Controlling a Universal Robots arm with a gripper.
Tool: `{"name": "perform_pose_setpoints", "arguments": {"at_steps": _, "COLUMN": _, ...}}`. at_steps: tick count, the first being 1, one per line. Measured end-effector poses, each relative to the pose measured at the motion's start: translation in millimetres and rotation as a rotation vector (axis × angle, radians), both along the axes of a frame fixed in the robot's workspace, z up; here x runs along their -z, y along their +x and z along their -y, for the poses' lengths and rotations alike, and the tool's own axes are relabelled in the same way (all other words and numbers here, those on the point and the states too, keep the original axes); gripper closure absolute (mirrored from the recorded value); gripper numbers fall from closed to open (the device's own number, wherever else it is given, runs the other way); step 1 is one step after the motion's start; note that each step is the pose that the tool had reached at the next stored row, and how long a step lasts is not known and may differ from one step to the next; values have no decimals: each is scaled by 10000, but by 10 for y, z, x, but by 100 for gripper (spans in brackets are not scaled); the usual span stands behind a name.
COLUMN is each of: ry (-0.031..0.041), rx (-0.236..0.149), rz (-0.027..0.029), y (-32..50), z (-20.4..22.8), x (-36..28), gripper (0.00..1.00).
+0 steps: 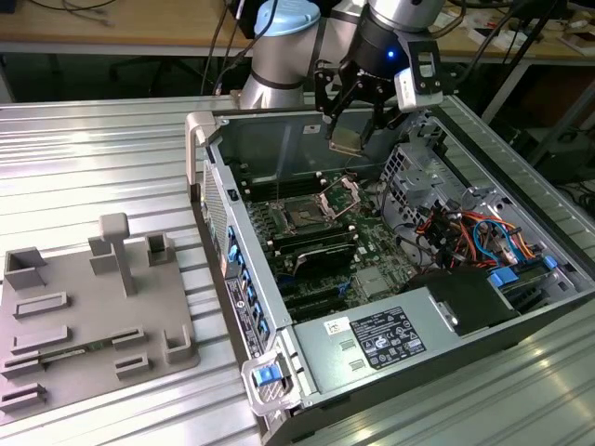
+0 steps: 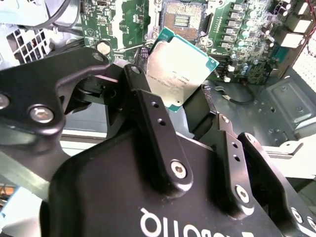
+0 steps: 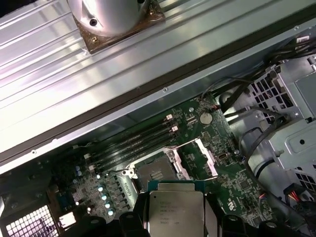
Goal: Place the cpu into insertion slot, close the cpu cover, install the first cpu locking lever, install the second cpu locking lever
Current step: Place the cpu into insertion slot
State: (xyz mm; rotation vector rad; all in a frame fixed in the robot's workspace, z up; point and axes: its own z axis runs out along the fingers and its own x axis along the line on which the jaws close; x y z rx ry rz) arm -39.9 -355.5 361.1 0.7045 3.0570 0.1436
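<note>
Presently claw [image 1: 350,133] clenched on cpu [image 1: 345,142], tilted, well above uncovered insertion slot [image 1: 305,216]; cpu cover [image 1: 340,193] raised.

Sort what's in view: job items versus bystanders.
Job: gripper holding the cpu; insertion slot, uncovered; cpu cover, raised.
Bystanders: grey fixture tray; power supply box; memory slots; coloured cables.

- The arm [image 1: 279,46] bends over and its wrist [image 1: 390,37] points down.
- The gripper [image 1: 349,130] hangs in the air, tipped a bit.
- Its two black fingers [image 2: 148,118] pinch the cpu [image 2: 180,74] by two edges, one finger on each side.
</note>
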Motion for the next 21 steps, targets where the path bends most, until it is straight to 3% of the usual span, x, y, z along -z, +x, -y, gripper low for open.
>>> {"name": "perform_pose_setpoints", "arguments": {"at_steps": 21, "ry": 1, "rx": 1468, "rz": 0, "y": -102, "z": 0, "x": 17, "gripper": 45}}
